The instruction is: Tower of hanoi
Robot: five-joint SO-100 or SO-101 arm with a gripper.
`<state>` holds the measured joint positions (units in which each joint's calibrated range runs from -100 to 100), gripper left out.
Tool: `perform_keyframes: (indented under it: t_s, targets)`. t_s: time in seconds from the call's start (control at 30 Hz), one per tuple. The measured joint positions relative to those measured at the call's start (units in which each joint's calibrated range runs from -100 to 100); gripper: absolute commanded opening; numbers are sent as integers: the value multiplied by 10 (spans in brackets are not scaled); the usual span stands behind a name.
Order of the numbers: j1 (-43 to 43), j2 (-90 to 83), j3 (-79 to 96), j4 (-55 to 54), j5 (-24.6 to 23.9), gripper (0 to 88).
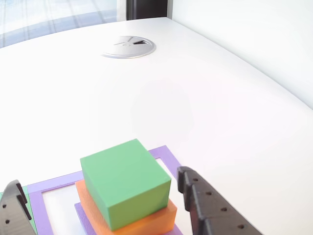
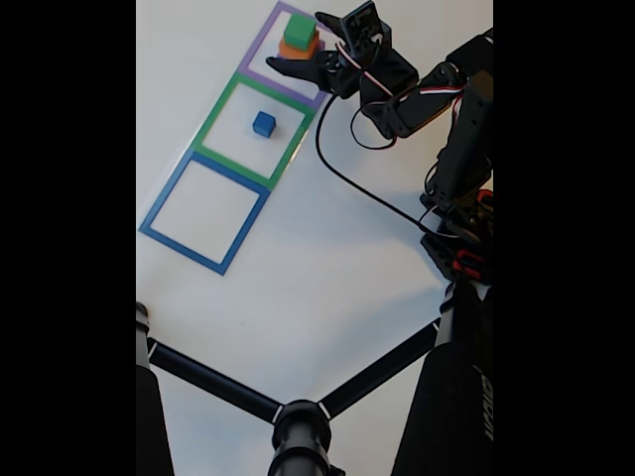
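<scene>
The gripper (image 1: 102, 205) has its black fingers (image 1: 210, 208) spread wide either side of the green cube (image 1: 124, 181), not visibly touching it; the matte cube sits on a flat orange block (image 1: 151, 223) inside the purple frame (image 2: 260, 71); a small blue cube (image 2: 263, 123) lies in the green frame (image 2: 220, 107) on the white counter (image 1: 195, 98).

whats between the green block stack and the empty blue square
In the fixed view, the green-framed square lies between the stack's green block and the blue square; a small blue cube sits inside it.
</scene>
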<state>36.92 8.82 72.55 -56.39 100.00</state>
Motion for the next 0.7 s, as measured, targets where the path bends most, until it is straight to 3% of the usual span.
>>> perform_keyframes:
  t_s: [0.33,0.7]
  targets:
    - [-11,9,-8,-1,0,202]
    - [-22,9,-8,-1,-2,166]
